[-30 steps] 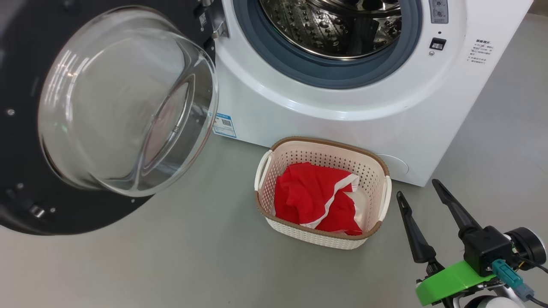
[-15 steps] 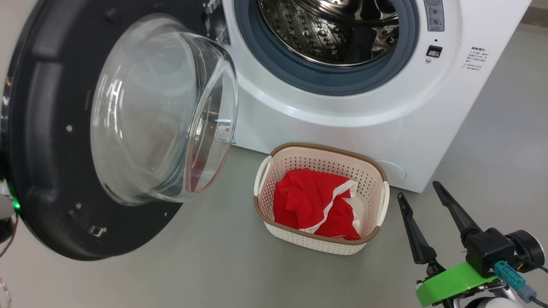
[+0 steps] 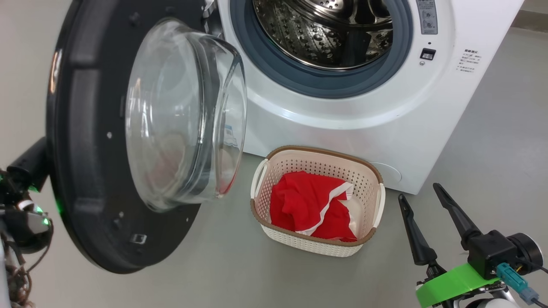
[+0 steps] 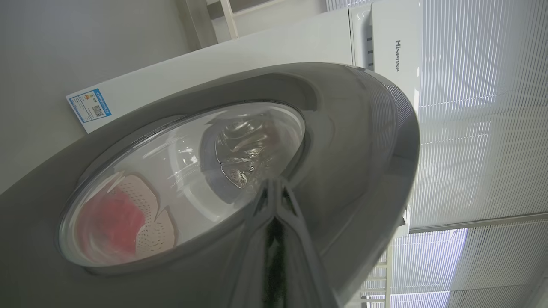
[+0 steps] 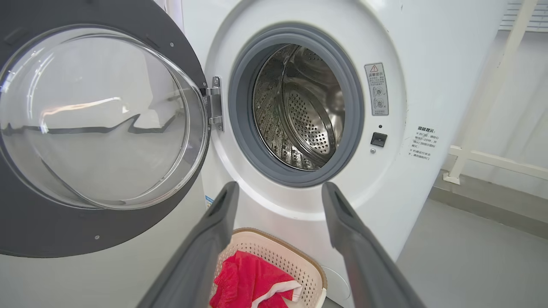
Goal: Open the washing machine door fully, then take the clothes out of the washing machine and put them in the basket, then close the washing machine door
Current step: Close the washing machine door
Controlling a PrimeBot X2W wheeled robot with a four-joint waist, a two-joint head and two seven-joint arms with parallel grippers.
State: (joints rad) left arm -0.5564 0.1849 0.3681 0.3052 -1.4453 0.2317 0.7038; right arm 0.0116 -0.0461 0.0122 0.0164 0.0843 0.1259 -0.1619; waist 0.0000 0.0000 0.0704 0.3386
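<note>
The left fingers (image 4: 286, 209) are pressed flat together with nothing between them. In the left wrist view their tips lie over the glossy outer face of the door (image 4: 355, 149), beside the edge of its round window; whether they actually touch it cannot be told. In the head view the dark body of that arm sits at the left edge, behind the door (image 3: 85, 149), with its fingers hidden by the black rim. The right fingers (image 3: 413, 231) are spread wide and hold nothing. They hang over the floor (image 3: 214, 265) at the lower right, just to the right of the basket (image 3: 319, 149) and apart from it. In the right wrist view these fingers (image 5: 214, 231) frame the lower part of the washing machine (image 5: 428, 64) front, with the basket (image 5: 299, 254) low between them. The door (image 5: 43, 231) stands open on its hinge, to the left of the opening, and its clear glass bowl (image 3: 184, 115) bulges toward the machine. The steel drum (image 3: 325, 30) shows bare metal inside the grey seal (image 3: 321, 87). The basket sits on the floor close against the front of the washing machine (image 3: 342, 128), below the opening. The red clothes (image 3: 304, 201) with white trim lie bunched inside it, and their red shows blurred through the door's window in the left wrist view.
</note>
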